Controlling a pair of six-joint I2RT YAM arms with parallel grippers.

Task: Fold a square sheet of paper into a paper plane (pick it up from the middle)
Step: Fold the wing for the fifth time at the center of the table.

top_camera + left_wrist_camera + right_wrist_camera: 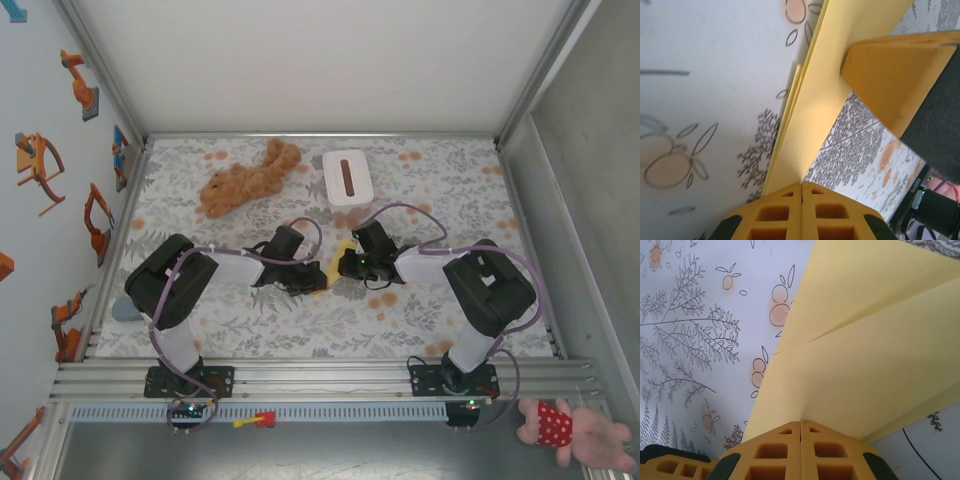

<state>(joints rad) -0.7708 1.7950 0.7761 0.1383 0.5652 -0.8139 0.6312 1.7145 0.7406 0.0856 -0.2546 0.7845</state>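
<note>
Two robot arms met over a folded yellow paper (342,257) on the patterned desk (440,190), just nearer the arms' bases than the white box (347,177) with its brown slot. The left arm (225,265) reached in from the box's left and the right arm (430,262) from its right, their black wrists almost touching below it.

From the left wrist, the left arm's fingers (772,216) were pressed together, pinching the lower end of the paper (820,100), which rose edge-on as a long layered strip above the desk's leaf-and-orange print. A yellow finger pad of the other arm (895,75) stood beside the strip's upper part.

From the right wrist, the right arm's fingers (771,455) were likewise closed on the paper (870,360), gripping its near edge; the sheet showed overlapping flaps and slanted creases running toward a point at the left.

A brown plush toy (248,178) lay to the left of the box, well apart from the paper. A pink plush toy (580,432) in a red spotted dress sat off the desk, far to the box's right and nearer the camera. Orange robot-arm stickers (80,85) dotted the wall left of the box.
</note>
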